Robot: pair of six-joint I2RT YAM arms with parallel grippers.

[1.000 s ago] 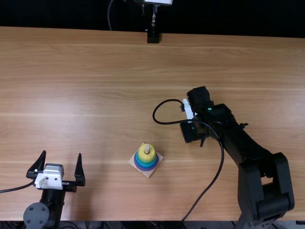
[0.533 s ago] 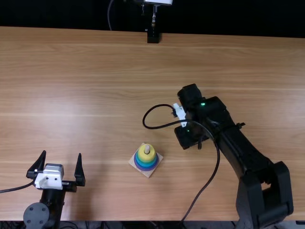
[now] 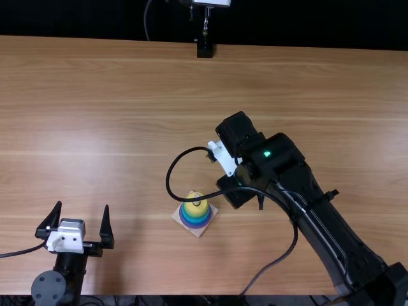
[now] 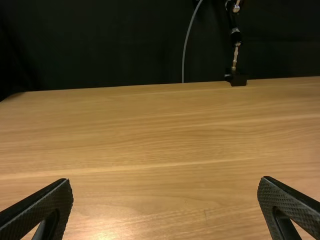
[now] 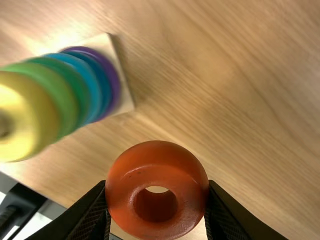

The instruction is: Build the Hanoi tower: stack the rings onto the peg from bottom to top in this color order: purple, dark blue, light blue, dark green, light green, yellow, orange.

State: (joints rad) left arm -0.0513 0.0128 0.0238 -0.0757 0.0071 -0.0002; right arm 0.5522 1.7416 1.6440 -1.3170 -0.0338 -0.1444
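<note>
The ring tower (image 3: 195, 217) stands on the light brown wooden surface (image 3: 115, 102), at six o'clock from the top view's middle. The right arm (image 3: 312, 213) slants in from about four o'clock; the right tool (image 3: 233, 191) is near the tower, at about two o'clock from it. The left tool (image 3: 83, 205) is well apart at nine o'clock, fingers spread. The square base (image 5: 126, 104) bears the purple ring (image 5: 117, 86), dark blue ring (image 5: 105, 87), light blue ring (image 5: 90, 85), dark green ring (image 5: 75, 92), light green ring (image 5: 57, 100) and yellow ring (image 5: 30, 115), in that order upward. The right tool is clamped on the orange ring (image 5: 159, 164), held off the peg (image 5: 4, 125).
</note>
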